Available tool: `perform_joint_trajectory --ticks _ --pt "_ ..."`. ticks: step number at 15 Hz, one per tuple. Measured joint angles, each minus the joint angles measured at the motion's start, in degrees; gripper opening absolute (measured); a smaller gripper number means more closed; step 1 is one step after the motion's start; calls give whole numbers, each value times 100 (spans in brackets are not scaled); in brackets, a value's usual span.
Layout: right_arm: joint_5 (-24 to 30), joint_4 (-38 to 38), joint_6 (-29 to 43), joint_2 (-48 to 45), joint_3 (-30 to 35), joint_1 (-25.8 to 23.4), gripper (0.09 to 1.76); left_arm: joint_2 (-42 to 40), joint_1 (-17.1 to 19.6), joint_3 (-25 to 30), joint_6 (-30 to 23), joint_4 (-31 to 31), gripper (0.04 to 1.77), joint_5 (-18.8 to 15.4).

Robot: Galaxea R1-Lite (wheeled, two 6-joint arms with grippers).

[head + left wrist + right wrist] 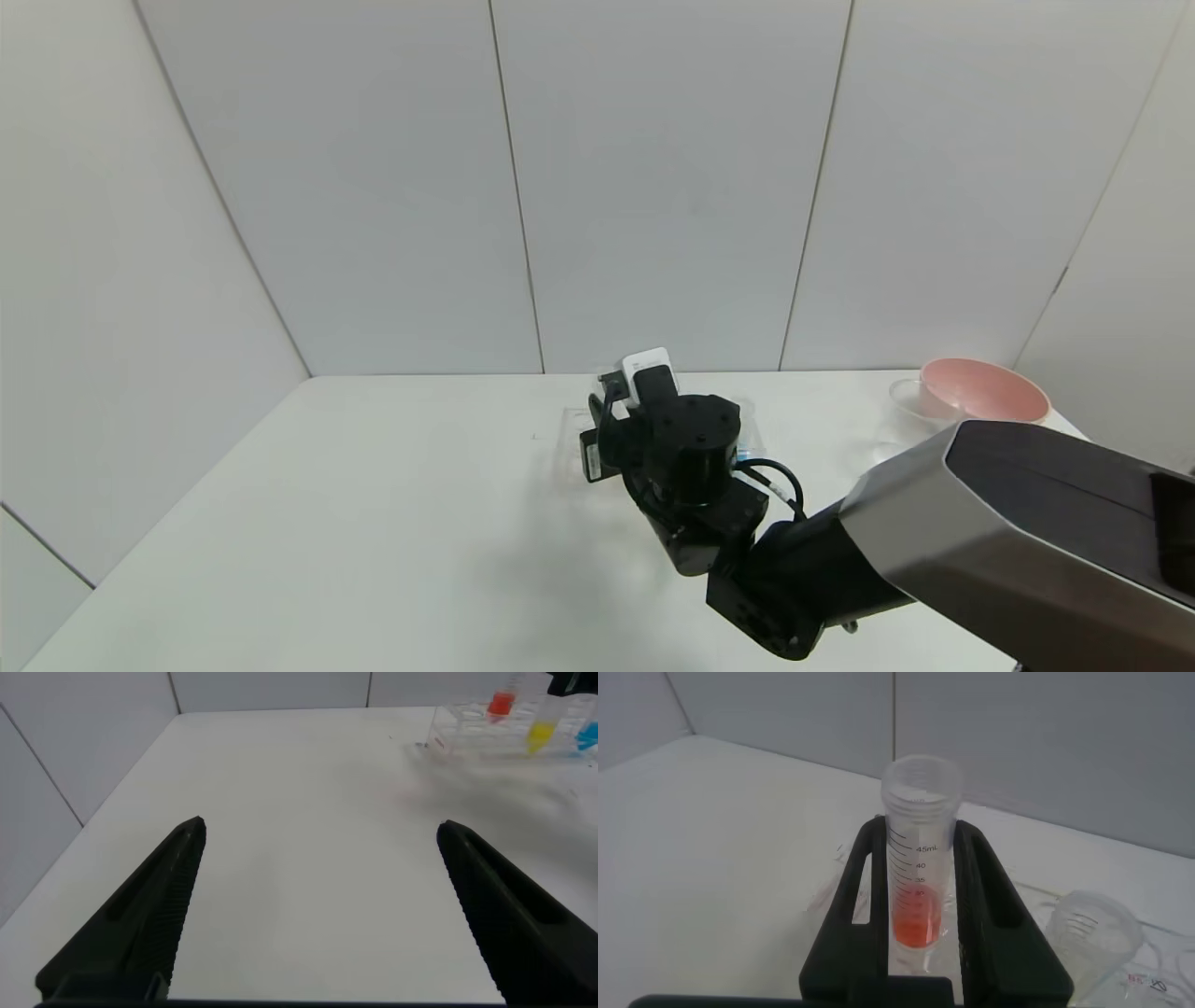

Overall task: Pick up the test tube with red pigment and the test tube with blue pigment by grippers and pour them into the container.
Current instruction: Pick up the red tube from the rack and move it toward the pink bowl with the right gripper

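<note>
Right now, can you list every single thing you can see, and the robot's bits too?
test tube with red pigment: one, clear with red liquid, upright between the right fingers
yellow tube: one, clear with yellow liquid, in the rack
test tube with blue pigment: one, clear with blue liquid, in the rack beside the yellow one
rack: one, clear, mid-table
container: one, clear, far right of the table, beside the bowl
bowl: one, pink, far right corner
table: one, white
right gripper: black, over the rack, fingers closed on the red tube
left gripper: black, fingers open over bare table
</note>
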Motion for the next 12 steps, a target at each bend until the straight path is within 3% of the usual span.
perform_joint_trajectory --ticks 10,12 --pt "-6 -22 -182 -496 124 55 48 0 0 0 0 -2 176 2" --pt "222 -28 -162 -628 394 48 48 0 0 0 0 -5 176 2"
